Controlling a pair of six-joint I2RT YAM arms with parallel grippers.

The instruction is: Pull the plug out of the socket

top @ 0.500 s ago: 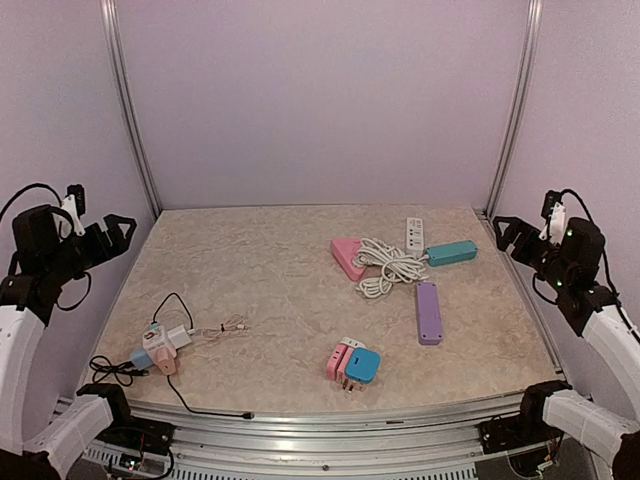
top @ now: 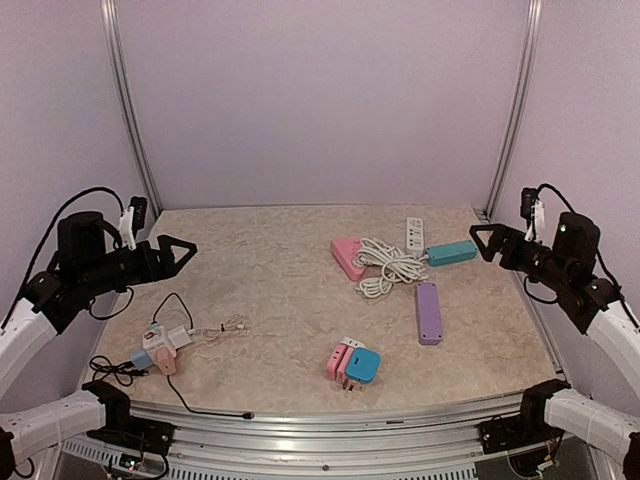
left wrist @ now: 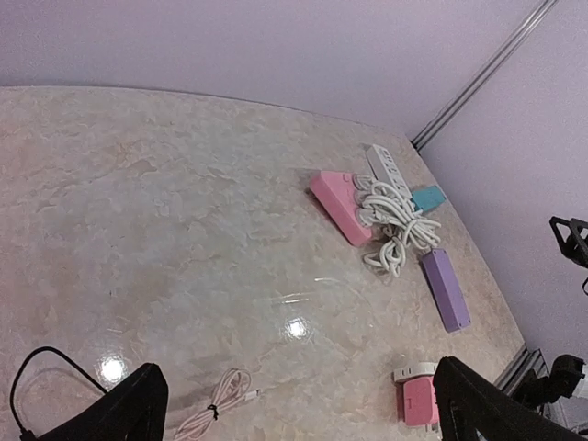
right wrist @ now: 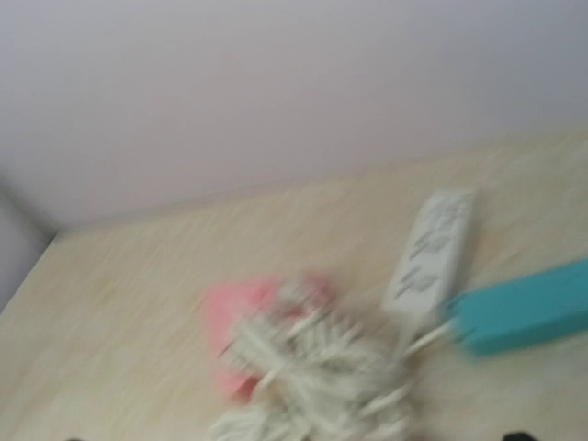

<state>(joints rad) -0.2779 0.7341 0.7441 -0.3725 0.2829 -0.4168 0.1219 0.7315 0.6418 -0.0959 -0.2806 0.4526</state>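
A white plug point(top: 176, 336) sits in a small pink and blue socket block point(top: 158, 355) at the near left, with a black cable point(top: 170, 300) and a coiled pale cord point(top: 228, 326). A pink and blue adapter block point(top: 353, 363) lies near the front middle; it also shows in the left wrist view point(left wrist: 415, 401). A pink triangular socket point(top: 347, 255) carries a white coiled cord point(top: 388, 265). My left gripper point(top: 185, 255) is open and empty, above the table's left side. My right gripper point(top: 478, 243) is open and empty, near the teal strip point(top: 451, 252). The right wrist view is blurred.
A white power strip point(top: 415, 233) lies at the back right and a purple strip point(top: 428, 312) at the right. Metal rails run along the table's front edge point(top: 330, 415). Lilac walls close in the back and both sides.
Both arms have swung inward from the sides. The left gripper moved right over the table's left edge; the right gripper moved left toward the teal strip.
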